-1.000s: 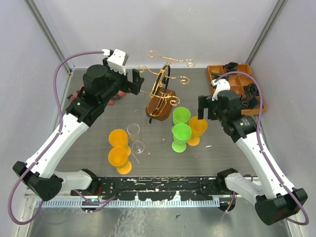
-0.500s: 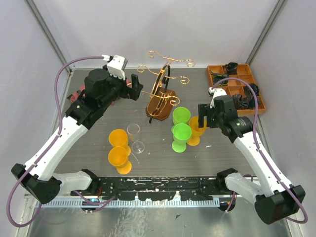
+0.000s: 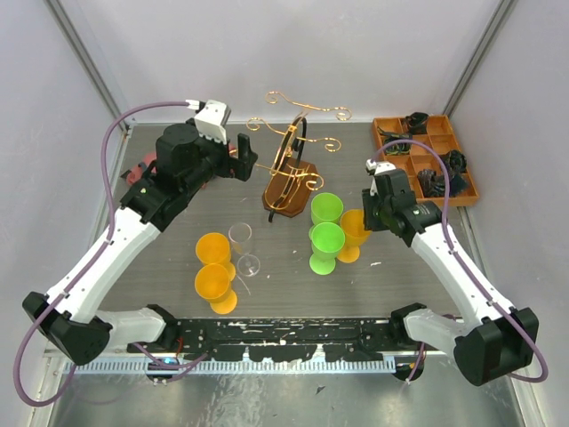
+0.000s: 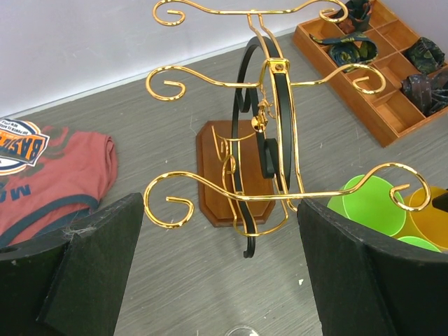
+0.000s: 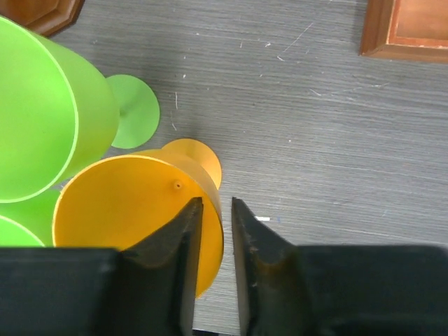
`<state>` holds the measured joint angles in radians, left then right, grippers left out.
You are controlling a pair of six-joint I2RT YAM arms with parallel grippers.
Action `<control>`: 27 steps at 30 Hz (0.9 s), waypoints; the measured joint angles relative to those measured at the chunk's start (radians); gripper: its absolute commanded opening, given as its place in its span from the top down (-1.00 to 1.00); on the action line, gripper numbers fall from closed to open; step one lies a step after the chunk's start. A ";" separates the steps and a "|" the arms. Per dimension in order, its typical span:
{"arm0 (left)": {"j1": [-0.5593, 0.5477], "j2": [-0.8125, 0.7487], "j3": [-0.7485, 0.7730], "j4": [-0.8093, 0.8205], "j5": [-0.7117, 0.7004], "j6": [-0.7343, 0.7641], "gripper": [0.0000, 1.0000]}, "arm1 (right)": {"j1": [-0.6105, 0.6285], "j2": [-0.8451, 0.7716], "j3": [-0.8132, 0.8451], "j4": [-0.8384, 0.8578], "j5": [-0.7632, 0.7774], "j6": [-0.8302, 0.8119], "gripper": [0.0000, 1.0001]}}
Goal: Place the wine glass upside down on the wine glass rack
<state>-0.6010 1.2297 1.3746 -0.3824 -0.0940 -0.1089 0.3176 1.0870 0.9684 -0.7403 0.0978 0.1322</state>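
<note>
White arms [image 3: 116, 249], black joints [image 3: 182, 147], looping purple cables [image 3: 108, 178], matte black fingers [image 4: 84, 280]

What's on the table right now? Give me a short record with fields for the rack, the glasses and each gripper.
rack: gold wire, upright on its wooden base, no glass hung on it
right gripper: straddles the rim of an orange glass, one finger inside; grip not clearly closed
left gripper: open, empty, facing the rack
other glasses: two green glasses, two more orange glasses, a clear glass, all on the table
tray: brown, compartmented, far right
</note>
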 measured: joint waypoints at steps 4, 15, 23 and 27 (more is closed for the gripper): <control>0.000 0.008 0.013 -0.012 -0.005 0.000 -0.96 | 0.000 0.012 -0.002 -0.002 0.002 0.002 0.99; 0.000 0.034 0.155 -0.046 -0.017 -0.182 -0.96 | 0.000 0.027 0.352 -0.139 0.305 -0.072 0.99; 0.000 0.034 0.200 -0.022 -0.035 -0.424 -0.96 | -0.001 0.022 0.535 -0.003 0.434 -0.191 0.99; 0.000 0.034 0.189 0.020 -0.002 -0.523 -0.96 | -0.002 -0.031 0.537 0.161 0.314 -0.229 0.99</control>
<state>-0.6010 1.2633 1.5635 -0.3622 -0.0959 -0.6315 0.3161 1.0565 1.5055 -0.5789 0.4114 -0.0967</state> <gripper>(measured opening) 0.979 0.034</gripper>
